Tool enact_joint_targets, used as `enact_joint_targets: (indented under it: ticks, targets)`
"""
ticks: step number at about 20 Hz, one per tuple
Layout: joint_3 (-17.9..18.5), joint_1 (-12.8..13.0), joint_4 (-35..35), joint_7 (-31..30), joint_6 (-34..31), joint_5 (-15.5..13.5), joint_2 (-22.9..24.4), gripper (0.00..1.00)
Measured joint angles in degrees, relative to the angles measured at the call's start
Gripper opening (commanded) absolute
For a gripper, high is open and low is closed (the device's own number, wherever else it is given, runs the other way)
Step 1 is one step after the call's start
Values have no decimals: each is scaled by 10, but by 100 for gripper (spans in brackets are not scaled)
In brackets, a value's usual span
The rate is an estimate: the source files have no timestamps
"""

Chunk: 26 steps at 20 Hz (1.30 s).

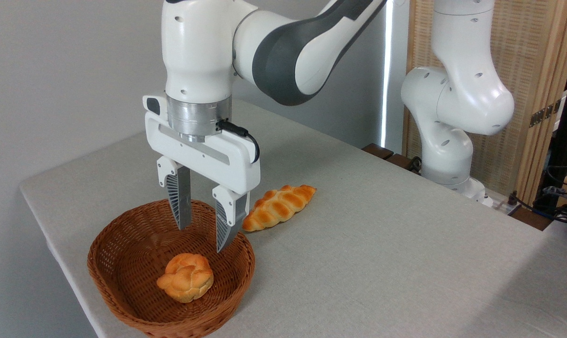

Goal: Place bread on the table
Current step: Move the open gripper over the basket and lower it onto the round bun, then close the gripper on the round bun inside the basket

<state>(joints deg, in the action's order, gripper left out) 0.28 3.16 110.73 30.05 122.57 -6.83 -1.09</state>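
The bread [185,277], a small golden knotted bun, lies inside the brown wicker basket [124,249] near its front. My gripper [203,238] hangs open above the basket, a little behind and above the bun, its fingers pointing down with nothing between them. The fingertips [224,244] reach to about rim height and do not touch the bun. The table [382,253] is covered in light grey-beige fabric and carries the basket at its front left corner.
A longer braided loaf [279,207] lies on the table just right of the basket's back rim. The arm's white base [452,155] stands at the back right, with cables [555,202] and a wooden screen beyond.
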Motion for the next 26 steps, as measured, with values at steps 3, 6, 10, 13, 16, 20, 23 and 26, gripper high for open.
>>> enact_joint_targets:
  ticks: [3,6,10,13,16,20,23,26]
  targets:
    - [0,0,21,0,46,0,-7,100]
    - [0,0,32,0,62,0,-12,100]
    - [0,0,45,0,105,0,-19,100]
    - [0,0,56,0,130,0,-25,100]
    - [0,0,61,0,150,0,-35,100]
    - [0,0,64,0,177,0,-50,100]
    - [0,1,66,0,185,0,-54,89]
    - [0,2,67,0,186,0,-56,55]
